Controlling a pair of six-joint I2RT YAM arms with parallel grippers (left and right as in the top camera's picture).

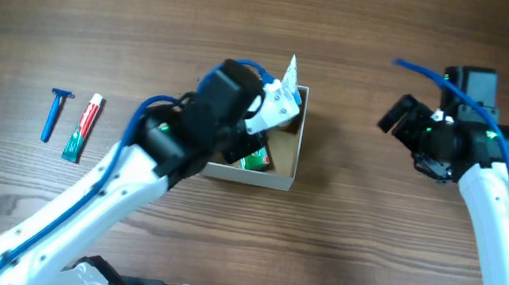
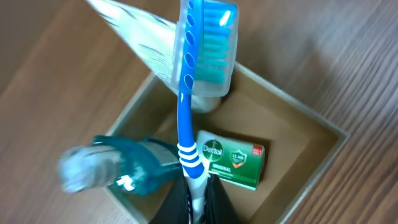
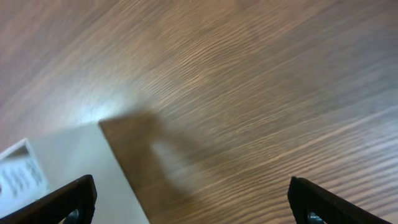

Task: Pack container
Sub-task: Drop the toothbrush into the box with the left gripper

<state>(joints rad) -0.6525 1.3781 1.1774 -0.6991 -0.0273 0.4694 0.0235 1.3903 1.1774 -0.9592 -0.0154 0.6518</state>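
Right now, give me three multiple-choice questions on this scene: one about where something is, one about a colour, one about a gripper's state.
1. Where does the soap box lie?
A) inside the container
B) out on the wood, far from it
C) clamped in a gripper

2. What colour is the toothbrush handle?
A) red
B) blue
C) yellow

3. How is the right gripper?
A) shut on a comb
B) shut tight on nothing
C) open and empty

Answers:
1 A: the left wrist view shows the green box flat on the tan floor between the walls.
2 B: a blue handle rises from the left gripper.
3 C: the right wrist view shows its fingers far apart with nothing held between them.
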